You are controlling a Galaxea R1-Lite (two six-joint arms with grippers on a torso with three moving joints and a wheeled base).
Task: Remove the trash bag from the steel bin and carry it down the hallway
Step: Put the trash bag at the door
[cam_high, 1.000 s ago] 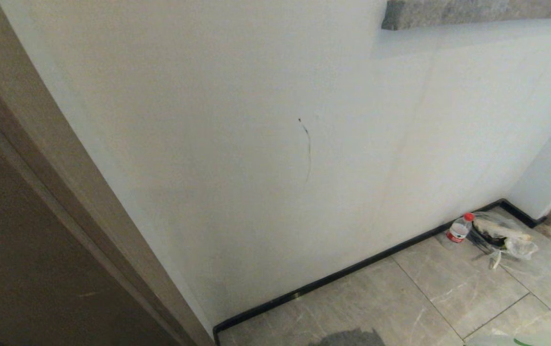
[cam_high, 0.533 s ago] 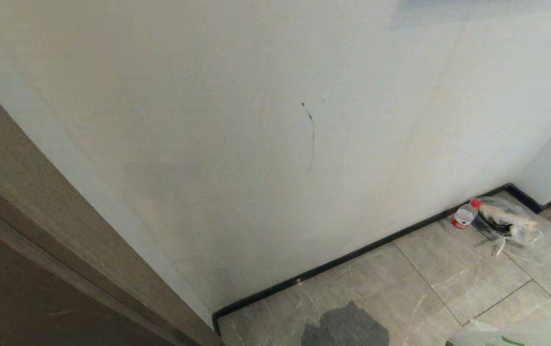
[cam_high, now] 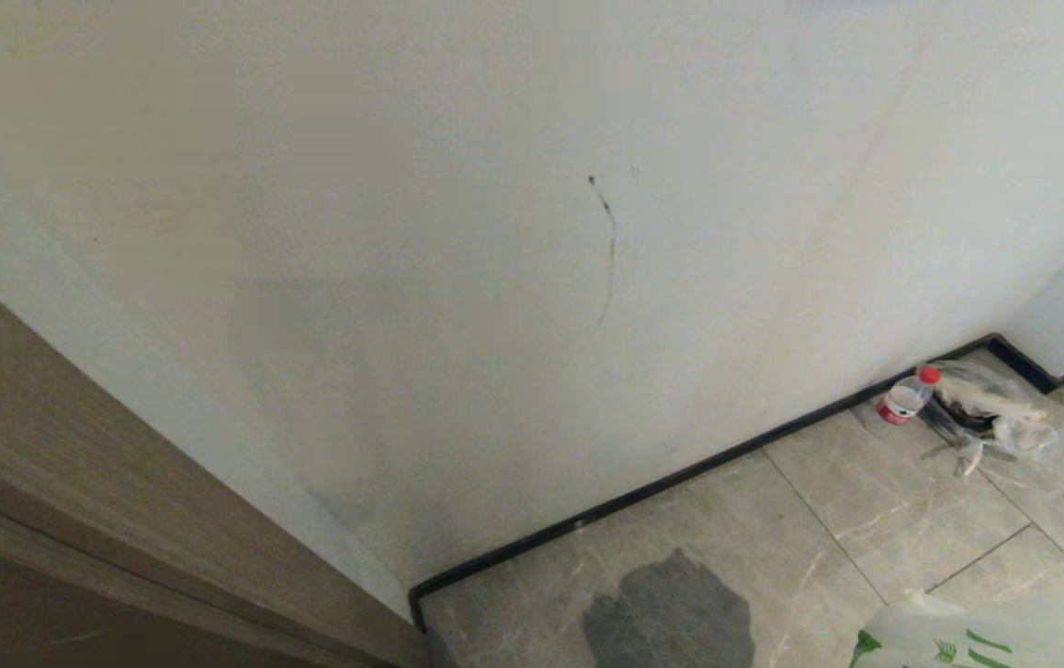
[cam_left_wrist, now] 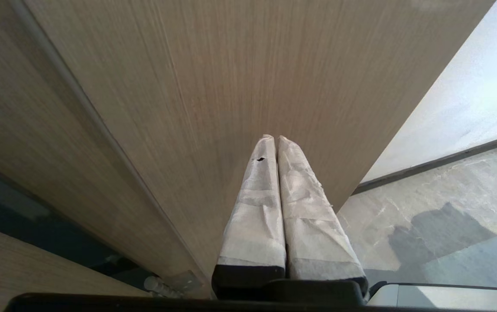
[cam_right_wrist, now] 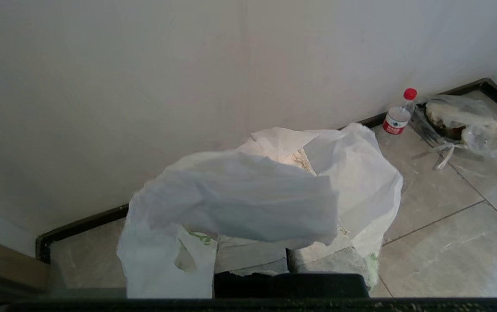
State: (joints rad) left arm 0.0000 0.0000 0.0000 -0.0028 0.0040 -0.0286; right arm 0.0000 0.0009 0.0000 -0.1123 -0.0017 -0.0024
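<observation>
Right gripper [cam_right_wrist: 287, 253]: pressing together on the trash bag [cam_right_wrist: 265, 195], white plastic draping over the wrapped fingers [cam_right_wrist: 326, 255]; judging the grip as holding.
Trash bag location: hanging at the right gripper, showing at the lower right corner of the head view [cam_high: 986, 640], green print facing up; clear of any container.
Left gripper [cam_left_wrist: 274, 143]: wrapped fingers [cam_left_wrist: 257, 216] lying pressed together, holding nothing, pointing at a wood-grain door panel [cam_left_wrist: 231, 78].
Steel bin: not appearing in any view.
Removal step: reading as done, the bag being out and carried.
Hallway [cam_high: 865, 520]: grey marble-look tiles running along a white wall [cam_high: 494, 278] with a dark baseboard [cam_high: 680, 478].
Far corner: red-capped water bottle [cam_high: 907, 397] standing beside a see-through bag [cam_high: 991, 413] with dark contents, both by the baseboard, well apart from the trash bag.
Remaining: carrying down the hallway, judged as under way; end point not showing.
</observation>
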